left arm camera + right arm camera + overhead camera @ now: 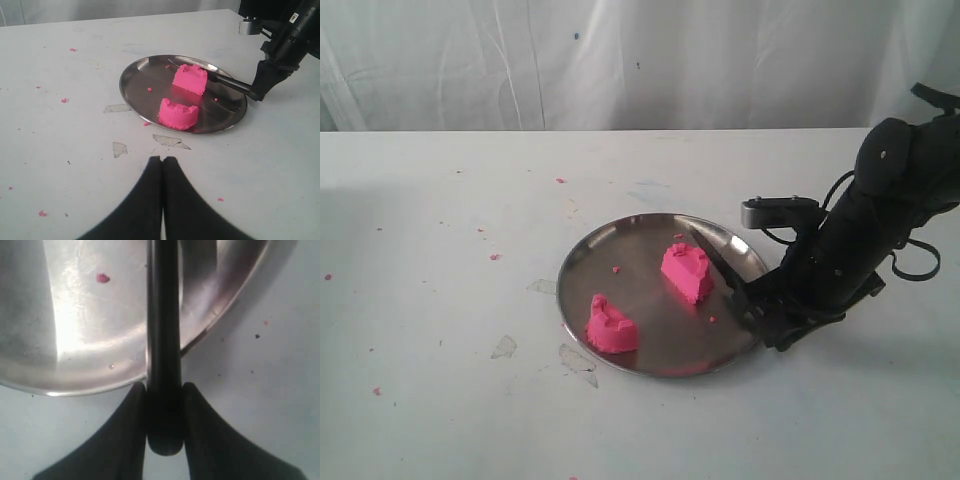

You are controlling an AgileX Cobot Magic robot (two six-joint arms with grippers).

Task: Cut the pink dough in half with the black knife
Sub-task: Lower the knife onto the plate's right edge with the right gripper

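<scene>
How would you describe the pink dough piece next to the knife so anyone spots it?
Start at the round steel plate on the white table. Two hot-pink dough pieces lie on it. Pick the dough piece right beside the slim black knife; the other piece sits alone.

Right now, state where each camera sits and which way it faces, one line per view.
Exterior: off the arms, above the table, looking down on the steel plate, the halved pink dough and the right arm.
Left wrist: behind the shut left pincer, facing across the table to the plate.
Right wrist: just above the right pincer, looking down at the black knife it clamps.
Shared: exterior and left wrist both show plate, dough and knife.
</scene>
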